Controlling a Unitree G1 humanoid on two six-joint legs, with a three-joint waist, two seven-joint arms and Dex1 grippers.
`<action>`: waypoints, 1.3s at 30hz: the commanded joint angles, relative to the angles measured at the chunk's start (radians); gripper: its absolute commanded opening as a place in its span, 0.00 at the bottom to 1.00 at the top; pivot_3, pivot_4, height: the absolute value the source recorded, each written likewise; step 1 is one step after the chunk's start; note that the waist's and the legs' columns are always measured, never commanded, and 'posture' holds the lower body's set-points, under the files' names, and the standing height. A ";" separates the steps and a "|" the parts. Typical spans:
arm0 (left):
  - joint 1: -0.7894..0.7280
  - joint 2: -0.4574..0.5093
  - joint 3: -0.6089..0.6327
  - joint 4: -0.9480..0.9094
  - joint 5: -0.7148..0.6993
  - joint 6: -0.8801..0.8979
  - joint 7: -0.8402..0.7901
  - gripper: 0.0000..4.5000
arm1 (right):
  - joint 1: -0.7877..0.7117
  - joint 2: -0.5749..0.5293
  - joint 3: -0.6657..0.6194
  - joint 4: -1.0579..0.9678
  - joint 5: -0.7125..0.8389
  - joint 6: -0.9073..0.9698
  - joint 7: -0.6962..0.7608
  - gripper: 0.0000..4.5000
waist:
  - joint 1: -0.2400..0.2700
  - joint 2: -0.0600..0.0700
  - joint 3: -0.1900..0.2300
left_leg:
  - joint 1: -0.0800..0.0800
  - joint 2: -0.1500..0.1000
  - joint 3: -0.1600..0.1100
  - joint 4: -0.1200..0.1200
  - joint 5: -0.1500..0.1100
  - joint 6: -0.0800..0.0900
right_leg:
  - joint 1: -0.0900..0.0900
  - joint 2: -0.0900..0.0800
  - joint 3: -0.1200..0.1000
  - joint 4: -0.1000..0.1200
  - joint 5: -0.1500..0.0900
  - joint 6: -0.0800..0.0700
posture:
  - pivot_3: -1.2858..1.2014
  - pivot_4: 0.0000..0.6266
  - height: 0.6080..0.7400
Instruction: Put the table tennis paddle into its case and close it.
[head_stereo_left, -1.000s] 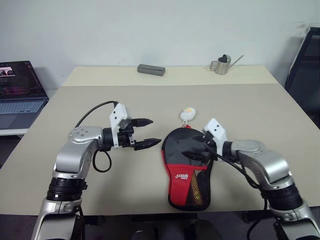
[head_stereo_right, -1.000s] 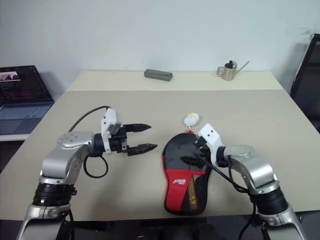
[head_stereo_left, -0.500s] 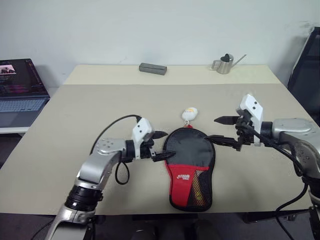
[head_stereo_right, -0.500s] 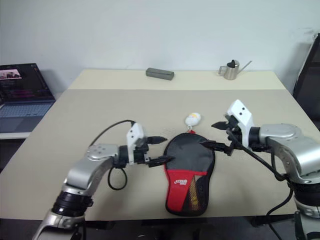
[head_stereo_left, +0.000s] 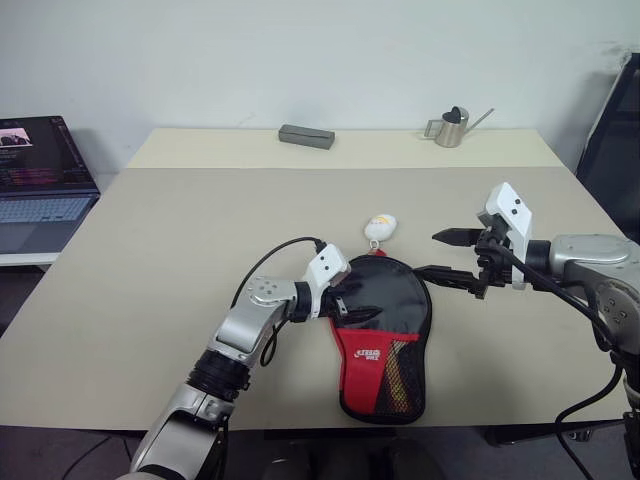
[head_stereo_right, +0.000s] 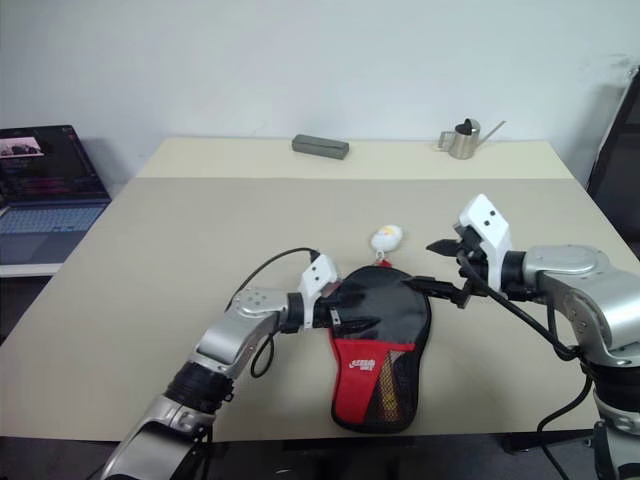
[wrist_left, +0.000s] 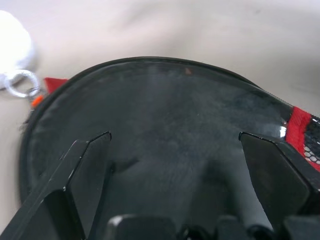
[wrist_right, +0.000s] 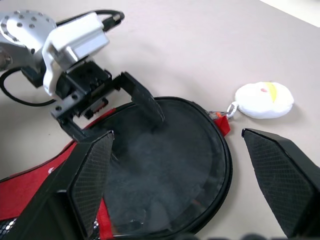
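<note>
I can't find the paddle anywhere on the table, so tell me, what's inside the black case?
The case lies flat and zipped, its black fabric hiding the round end. Through the mesh panel something yellowish and reddish shows, unidentifiable. Whether the paddle is inside cannot be seen.

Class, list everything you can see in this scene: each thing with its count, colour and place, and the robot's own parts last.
Table: one, beige, under everything.
Case: one, black with red and mesh panel, near edge of table, middle.
Duck charm: one, white and yellow, just beyond the case's round end.
Grey block: one, far side of table.
Watering can: one, metal, far side, to the right.
Laptop: one, open, beside the table on the left.
Left gripper: black fingers, open, over the case's round end.
Right gripper: black fingers, open, raised right of the case.
</note>
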 joint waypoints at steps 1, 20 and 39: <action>-0.011 -0.011 -0.021 0.025 0.022 -0.041 -0.006 0.99 | -0.015 0.003 -0.022 -0.021 0.018 -0.005 -0.020 1.00 | 0.000 0.000 0.000 | 0.000 0.000 0.000 0.000 0.000 0.000 | 0.000 0.000 0.000 0.000 0.000 0.000 | 0.52 0.24 1.00; 0.021 -0.040 -0.031 0.062 0.054 -0.068 0.000 0.99 | -0.377 0.371 0.103 0.586 -0.158 -0.066 -0.279 1.00 | -0.001 0.001 -0.001 | 0.002 -0.001 0.000 0.000 0.000 0.000 | 0.000 0.000 0.001 0.003 0.000 0.000 | 0.52 0.24 1.00; 0.061 -0.038 -0.037 0.000 0.054 -0.033 0.021 0.99 | -0.655 0.589 0.072 1.410 -0.391 -0.602 -0.363 1.00 | -0.007 0.002 -0.001 | 0.003 -0.002 0.001 0.000 0.000 0.000 | -0.001 0.000 0.002 0.005 0.000 0.000 | 0.52 0.24 1.00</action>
